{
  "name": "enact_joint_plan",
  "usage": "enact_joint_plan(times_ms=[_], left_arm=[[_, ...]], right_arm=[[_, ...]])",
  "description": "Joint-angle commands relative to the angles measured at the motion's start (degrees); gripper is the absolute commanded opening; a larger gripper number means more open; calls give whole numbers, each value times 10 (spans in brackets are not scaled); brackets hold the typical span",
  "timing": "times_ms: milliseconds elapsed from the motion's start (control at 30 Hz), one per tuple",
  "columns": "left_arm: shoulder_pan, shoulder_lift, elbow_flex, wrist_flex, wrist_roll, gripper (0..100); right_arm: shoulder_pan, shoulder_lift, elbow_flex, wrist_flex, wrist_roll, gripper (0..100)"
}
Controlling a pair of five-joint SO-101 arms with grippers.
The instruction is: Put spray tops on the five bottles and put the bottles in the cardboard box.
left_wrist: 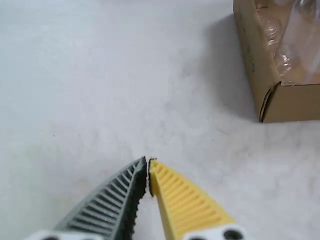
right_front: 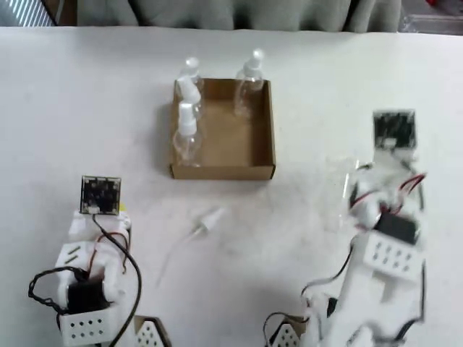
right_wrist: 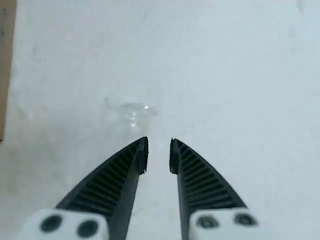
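The left arm [right_front: 90, 278] sits at the near left of the desk [right_front: 65, 108]. Its left fingers [left_wrist: 175, 200], one grey and one yellow, are pressed together at the tips with nothing between them, and they point down at bare desk. The cardboard box [left_wrist: 260, 75] lies ahead of these fingers and off to their right, well apart from them. The left wrist view catches one near corner of it, with clear plastic inside.

To the right of the left fingers, a loose spray top [right_front: 208, 221] lies on its side on the desk. Its thin tube trails back toward the left arm. It rests between the two arms, short of the box's near wall and touching neither.

Inside the box, three bottles [right_front: 187, 141] with white spray tops stand in a row along the left wall. A fourth bottle [right_front: 248, 90], also topped, stands in the far right corner.

The right arm [right_front: 391, 249] is at the near right. Its right fingers [right_wrist: 115, 180], both black, stand a narrow gap apart and hold nothing. Just ahead of their tips and slightly to the left, a clear bottle [right_wrist: 132, 109] glints on the desk. In the high view it is a faint shape on the left of that arm. It is too faint to tell whether it stands or lies. The box edge is well off to the left of these fingers.
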Motion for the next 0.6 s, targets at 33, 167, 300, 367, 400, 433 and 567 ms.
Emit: enact_joint_plan(times_ms=[33, 167, 300, 367, 400, 433, 567], left_arm=[[0, -7, -1, 2, -7, 20], [0, -7, -1, 2, -7, 20], [0, -7, -1, 2, -7, 20], [0, -7, -1, 1, -7, 20], [0, -7, -1, 1, -7, 20], [0, -7, -1, 1, -7, 20], [15, -7, -1, 2, -7, 20]], right_arm=[[10, 195, -258, 114, 46, 52], [9, 355, -428, 206, 47, 52], [9, 474, -548, 243, 47, 52], [8, 521, -588, 244, 47, 52], [8, 541, -606, 244, 47, 52], [7, 560, -622, 241, 47, 52], [-10, 634, -664, 207, 47, 52]])
